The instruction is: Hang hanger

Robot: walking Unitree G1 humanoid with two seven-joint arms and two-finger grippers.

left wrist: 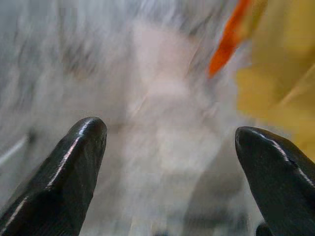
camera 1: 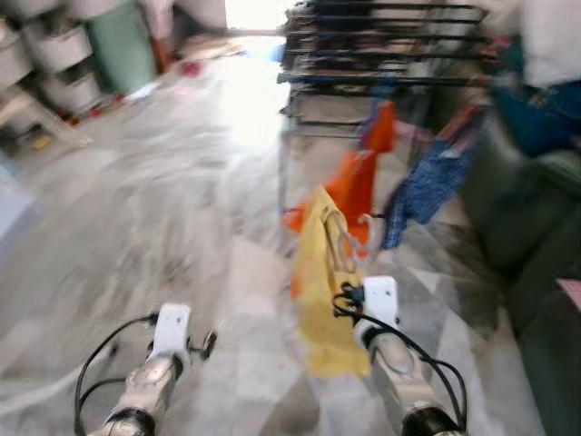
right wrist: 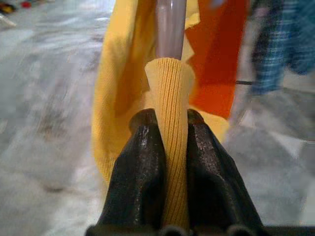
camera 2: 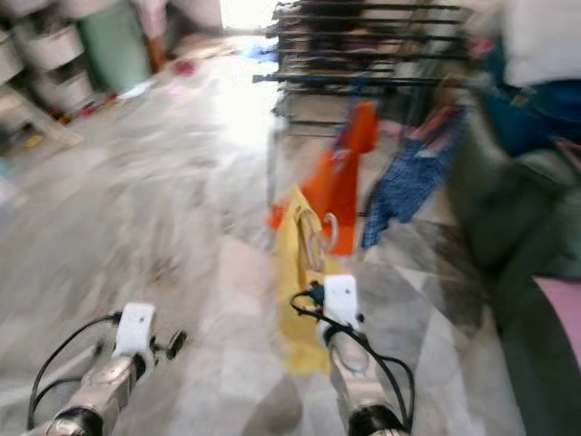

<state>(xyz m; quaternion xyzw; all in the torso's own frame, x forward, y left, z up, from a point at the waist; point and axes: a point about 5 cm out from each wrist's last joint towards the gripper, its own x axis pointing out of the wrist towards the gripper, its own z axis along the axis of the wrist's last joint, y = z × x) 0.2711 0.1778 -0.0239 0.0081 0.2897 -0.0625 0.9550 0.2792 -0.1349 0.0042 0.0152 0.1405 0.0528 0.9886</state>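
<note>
The right gripper (right wrist: 167,142) has its jaws clamped on the yellow knit garment on its pale plastic hanger (camera 1: 340,238), mid-frame, well short of the dark metal drying rack (camera 1: 381,54) upper right; hanging remains. The left gripper (left wrist: 167,147) has its jaws apart, empty.

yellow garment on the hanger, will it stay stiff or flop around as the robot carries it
Likely floppy: the yellow garment drapes in loose folds below the right end effector. Probably light, since that pinch alone holds it up. The hanger inside looks rigid, so the top should keep shape.

Yellow ribbed garment (right wrist: 170,147); orange garment (camera 1: 359,177); blue checked cloth (camera 1: 422,191); black fingers (right wrist: 140,172); grey marbled floor (camera 1: 136,209); dark rack (camera 1: 381,45).
</note>
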